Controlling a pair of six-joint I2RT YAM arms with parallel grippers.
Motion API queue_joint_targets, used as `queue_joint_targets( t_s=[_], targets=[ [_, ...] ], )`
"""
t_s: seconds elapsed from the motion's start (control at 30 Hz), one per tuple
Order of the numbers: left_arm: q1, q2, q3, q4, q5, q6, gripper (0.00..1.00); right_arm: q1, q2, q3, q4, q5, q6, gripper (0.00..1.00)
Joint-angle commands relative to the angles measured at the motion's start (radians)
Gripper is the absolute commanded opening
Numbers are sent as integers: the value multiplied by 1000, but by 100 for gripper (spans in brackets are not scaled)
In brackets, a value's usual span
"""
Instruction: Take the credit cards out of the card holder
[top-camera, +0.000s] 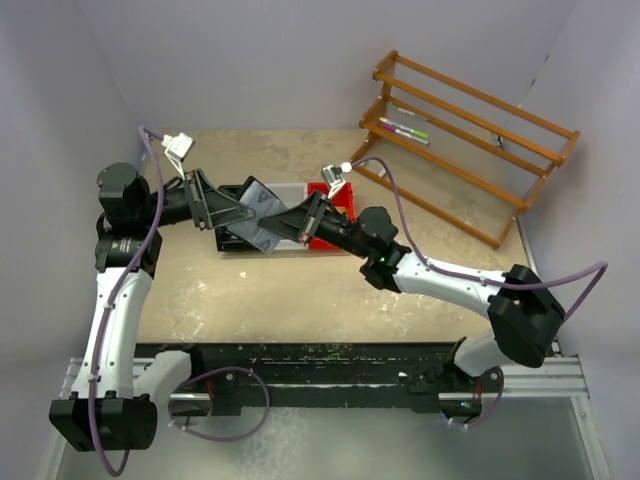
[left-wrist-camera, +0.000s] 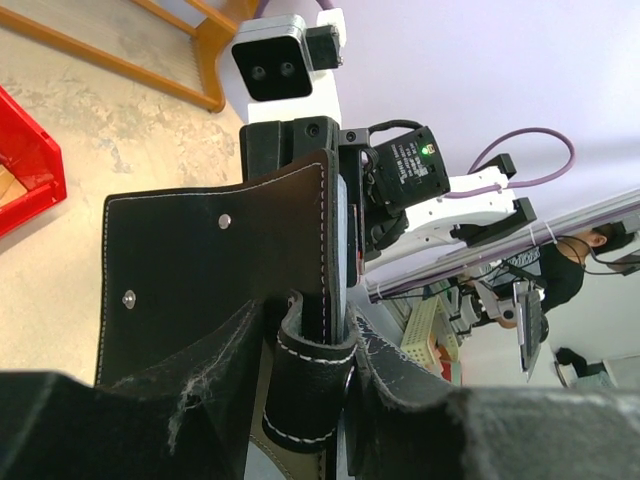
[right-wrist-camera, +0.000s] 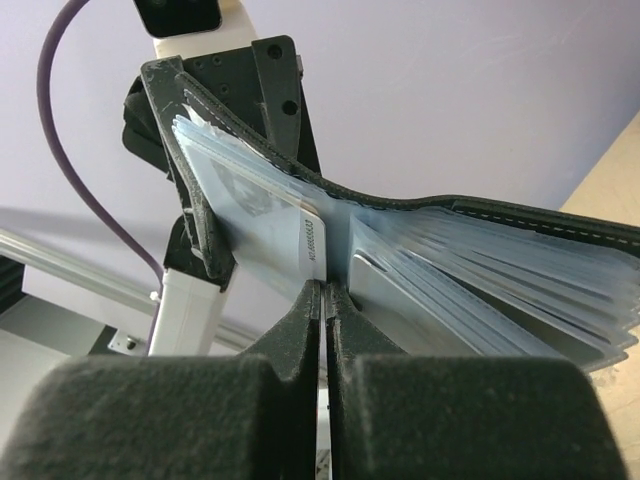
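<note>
The black card holder (top-camera: 262, 213) hangs open in the air between my two grippers, above the trays. My left gripper (top-camera: 232, 211) holds its spine end. In the left wrist view its leather cover (left-wrist-camera: 200, 270) with white stitching and its strap sit between the jaws of that gripper (left-wrist-camera: 310, 340). The right wrist view looks into the open card holder (right-wrist-camera: 500, 215), at the grey-blue clear sleeves (right-wrist-camera: 265, 225) fanned out. My right gripper (right-wrist-camera: 326, 290) is shut, its tips at the fold between the sleeves. Whether it pinches a card is not visible. In the top view it (top-camera: 298, 222) meets the holder from the right.
Joined trays lie under the holder, the red one (top-camera: 338, 212) to the right and a white one (top-camera: 290, 188) in the middle. A wooden rack (top-camera: 470, 140) with pens (top-camera: 405, 130) stands at the back right. The red tray (left-wrist-camera: 25, 160) also appears in the left wrist view.
</note>
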Motion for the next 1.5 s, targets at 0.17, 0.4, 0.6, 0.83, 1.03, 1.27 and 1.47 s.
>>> queue_joint_targets(
  t_s=[0.17,0.4,0.6,0.83,1.03,1.27,1.47],
  targets=[
    [-18,-51,-36,162,120,-162,26,-7,-30,-49,155,34,15,0],
    [-18,-57,-38,203,112,-202,18,-7,-43,-95,222,17,26,24],
    [-18,-61,-36,220,111,-227,17,-7,-13,-88,269,13,56,30],
    [-18,-62,-40,214,112,-225,17,-7,24,-46,300,3,82,10],
    [-18,-46,-32,200,121,-213,21,-8,-8,-82,306,13,80,0],
    [-18,-37,-10,198,119,-204,27,-15,-56,-165,318,30,78,0],
    [-18,-34,-9,182,109,-185,21,-15,-73,-188,309,26,73,0]
  ],
)
